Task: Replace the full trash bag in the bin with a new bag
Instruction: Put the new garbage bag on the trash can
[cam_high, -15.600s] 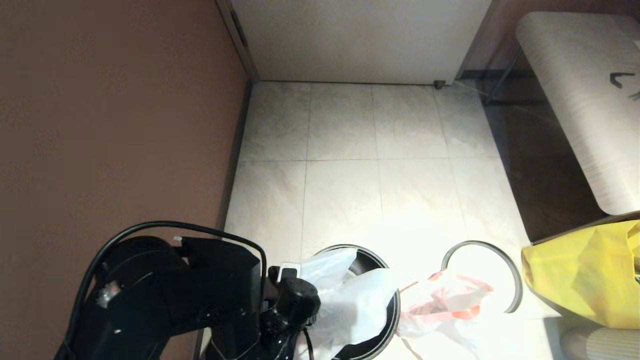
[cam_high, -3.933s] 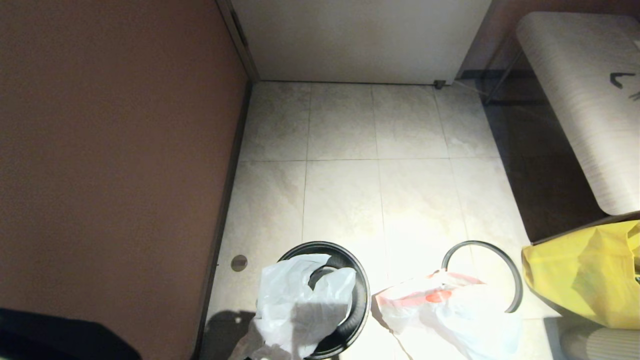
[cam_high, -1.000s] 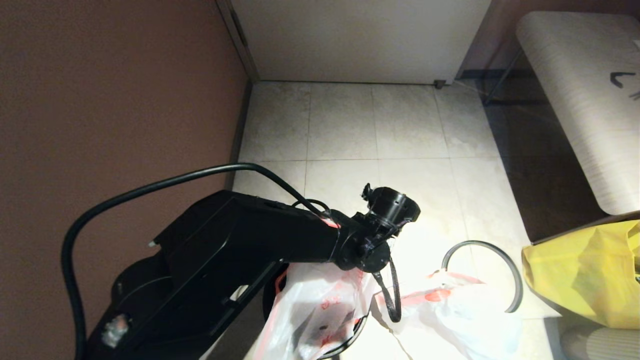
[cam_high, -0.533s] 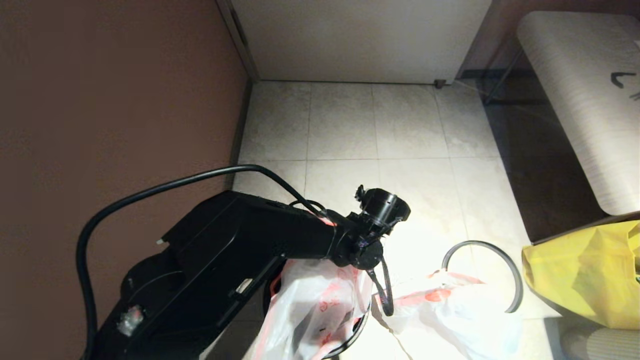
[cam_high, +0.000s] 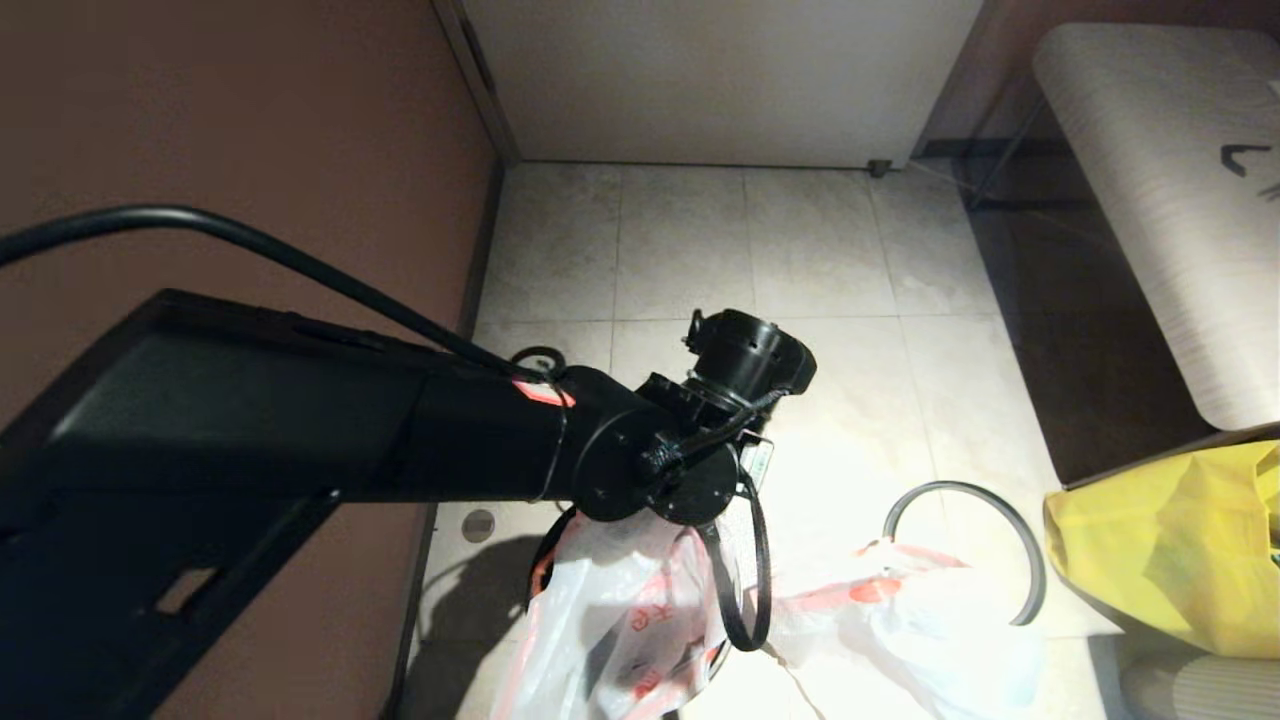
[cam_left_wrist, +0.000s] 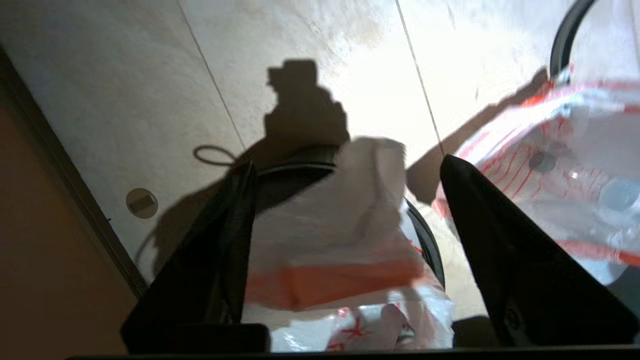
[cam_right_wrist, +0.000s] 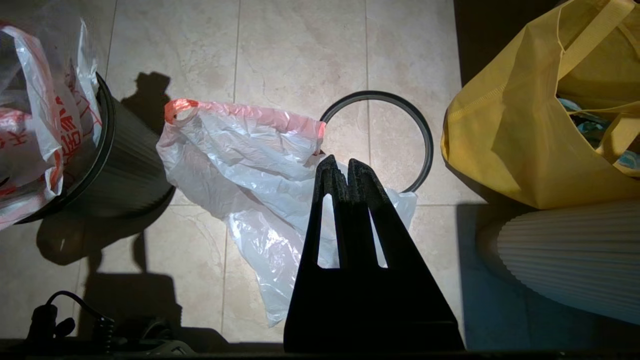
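The bin (cam_right_wrist: 120, 175) is a ribbed black pail on the tiled floor. A white bag with red print (cam_high: 620, 620) stands in it, spilling over the rim. My left gripper (cam_left_wrist: 347, 162) hangs just above the bin, open. The blurred top of that bag (cam_left_wrist: 340, 235) lies between its wide-apart fingers, pinched by neither. The bin's rim (cam_left_wrist: 290, 172) shows behind. A second white bag with a red rim (cam_right_wrist: 250, 165) lies on the floor beside the bin. My right gripper (cam_right_wrist: 342, 162) hovers over it, shut and empty. The grey hoop (cam_right_wrist: 375, 93) lies on the tiles beyond.
A large yellow bag (cam_high: 1170, 560) stands at the right, with a ribbed white object (cam_right_wrist: 575, 255) next to it. A brown wall (cam_high: 230, 150) runs close on the left, a pale bench (cam_high: 1160, 200) at the back right. My left arm (cam_high: 745, 365) hides much of the bin.
My left arm has lifted up and looms larger in the head view. The printed bag stays standing in the bin. The floor bag and hoop have not moved.
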